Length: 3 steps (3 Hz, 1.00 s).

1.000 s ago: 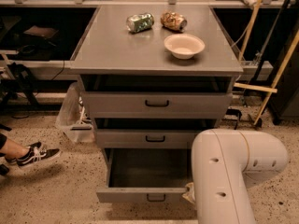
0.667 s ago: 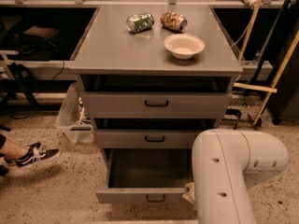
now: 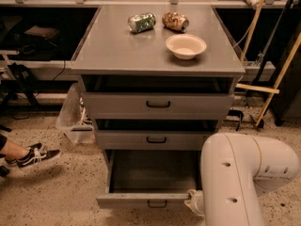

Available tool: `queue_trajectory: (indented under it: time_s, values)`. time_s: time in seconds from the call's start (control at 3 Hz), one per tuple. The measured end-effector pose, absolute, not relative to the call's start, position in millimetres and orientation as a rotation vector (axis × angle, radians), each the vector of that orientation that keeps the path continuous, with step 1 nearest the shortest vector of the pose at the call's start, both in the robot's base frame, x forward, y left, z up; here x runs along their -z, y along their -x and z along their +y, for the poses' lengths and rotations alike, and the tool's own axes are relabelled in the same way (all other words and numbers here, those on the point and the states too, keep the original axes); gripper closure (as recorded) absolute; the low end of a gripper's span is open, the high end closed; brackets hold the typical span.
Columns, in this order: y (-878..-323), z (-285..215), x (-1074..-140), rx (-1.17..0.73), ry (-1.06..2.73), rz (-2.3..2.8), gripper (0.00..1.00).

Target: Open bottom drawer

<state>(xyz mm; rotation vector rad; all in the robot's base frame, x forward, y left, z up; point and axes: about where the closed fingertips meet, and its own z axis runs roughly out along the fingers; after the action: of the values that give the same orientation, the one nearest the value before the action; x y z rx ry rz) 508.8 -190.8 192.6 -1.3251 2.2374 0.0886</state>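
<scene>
The bottom drawer point(image 3: 149, 200) of the grey metal cabinet point(image 3: 155, 46) stands pulled out towards me, its plain grey inside point(image 3: 153, 171) showing. Its small black bar handle point(image 3: 157, 204) is on the low front. The middle drawer point(image 3: 156, 139) and the top drawer point(image 3: 158, 104) above it are slightly open. My white arm point(image 3: 240, 178) comes in from the lower right. My gripper point(image 3: 192, 201) is at the right end of the bottom drawer's front, mostly hidden behind the arm.
On the cabinet top lie a green can point(image 3: 141, 22), a brown can point(image 3: 175, 20) and a white bowl point(image 3: 186, 45). A person's foot in a black shoe point(image 3: 35, 156) is on the floor at left. A plastic bag point(image 3: 75, 114) sits beside the cabinet. Wooden poles point(image 3: 275, 74) lean at right.
</scene>
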Motion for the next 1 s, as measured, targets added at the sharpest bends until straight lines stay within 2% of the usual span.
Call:
queue_trajectory:
  time_s: [1.0]
  values:
    - [-475,-202,-194,-0.116,1.282,2.224,1.00]
